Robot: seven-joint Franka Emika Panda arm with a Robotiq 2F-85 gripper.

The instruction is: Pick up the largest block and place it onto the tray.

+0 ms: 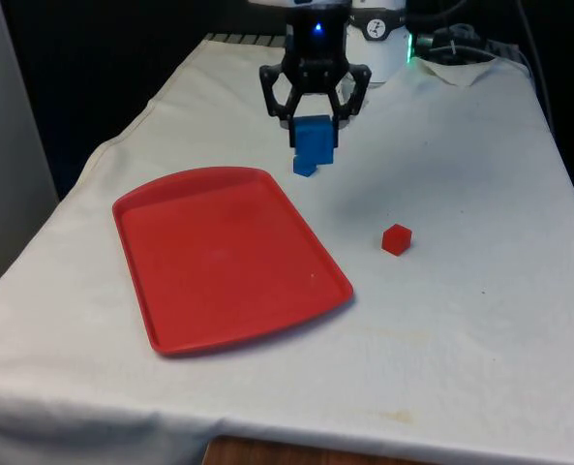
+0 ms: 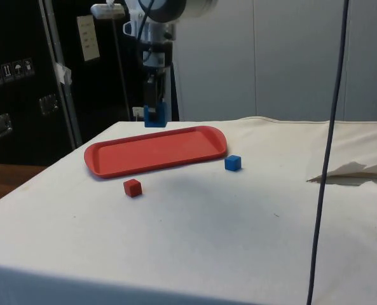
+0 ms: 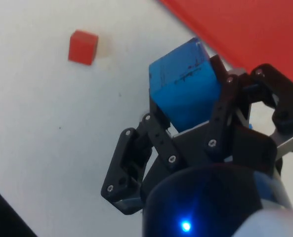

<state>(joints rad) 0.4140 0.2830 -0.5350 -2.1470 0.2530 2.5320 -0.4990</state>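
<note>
I have the black two-finger gripper clamped on the large blue cube-shaped block, which hangs in the air just to the right of the flat red plastic tray. In the side view the large blue block sits higher than the tray, not yet touching it.

I judge the block rigid and light, with flat smooth faces that could slip if the squeeze loosens. The wrist view shows the fingers pressing two opposite faces, with the block slightly tilted between them, so I would keep that hold.

A small blue cube rests on the cloth beside the tray, partly hidden behind the held block in the front view. A small red cube lies well apart from the tray. I cannot make out the contact at the pads.
</note>
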